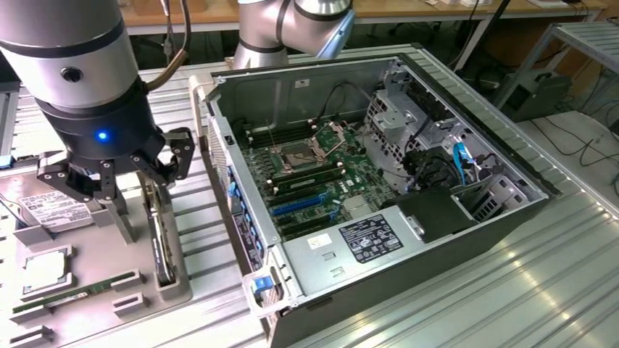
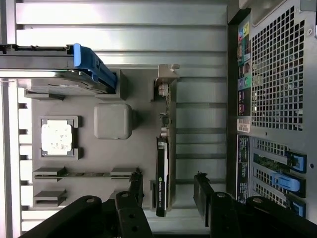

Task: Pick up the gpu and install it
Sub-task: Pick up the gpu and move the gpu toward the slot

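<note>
Now: jaws wide around the card, just outside the case

Right, the gripper [image 1: 116, 174] hangs just outside the computer case [image 1: 387, 239], off its rear wall. Its jaws are spread wide and grip nothing. The gpu [image 1: 162, 239] stands on edge beside the case, slotted into a grey holder tray [image 1: 92, 250]. In the wrist view a finger sits either side of the card, clear of it. Whether they are down at the card's level is hard to tell.

The card shows edge-on, so its faces can't be read, and its lower edge is sunk in the holder. In the exterior view the gripper's body covers one end of it. Farther from the case lie a hard drive [image 1: 53, 210], partly behind the fingers, a processor [image 1: 43, 268] and a memory stick [image 1: 68, 293].
</note>
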### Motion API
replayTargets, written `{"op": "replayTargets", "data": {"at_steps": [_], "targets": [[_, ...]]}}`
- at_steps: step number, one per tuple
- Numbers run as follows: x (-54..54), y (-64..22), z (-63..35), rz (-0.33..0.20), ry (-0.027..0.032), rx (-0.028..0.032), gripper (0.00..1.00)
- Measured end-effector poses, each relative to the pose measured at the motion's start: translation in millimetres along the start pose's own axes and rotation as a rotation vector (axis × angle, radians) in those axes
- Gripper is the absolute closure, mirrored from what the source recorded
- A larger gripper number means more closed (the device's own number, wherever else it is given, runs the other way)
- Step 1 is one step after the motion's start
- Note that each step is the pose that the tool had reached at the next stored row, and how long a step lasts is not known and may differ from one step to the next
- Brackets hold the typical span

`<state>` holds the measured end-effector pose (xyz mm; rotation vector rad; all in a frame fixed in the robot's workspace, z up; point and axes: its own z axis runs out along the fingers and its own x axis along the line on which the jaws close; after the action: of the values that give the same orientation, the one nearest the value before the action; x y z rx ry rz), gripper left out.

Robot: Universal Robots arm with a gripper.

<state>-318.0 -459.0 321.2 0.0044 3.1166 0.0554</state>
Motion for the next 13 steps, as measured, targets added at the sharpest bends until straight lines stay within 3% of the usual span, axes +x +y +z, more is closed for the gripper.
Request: {"op": "replayTargets", "data": {"at_steps": [13], "targets": [[0.5,-0.9,24.1,0.0,0.0,-0.0004,0.46]]}}
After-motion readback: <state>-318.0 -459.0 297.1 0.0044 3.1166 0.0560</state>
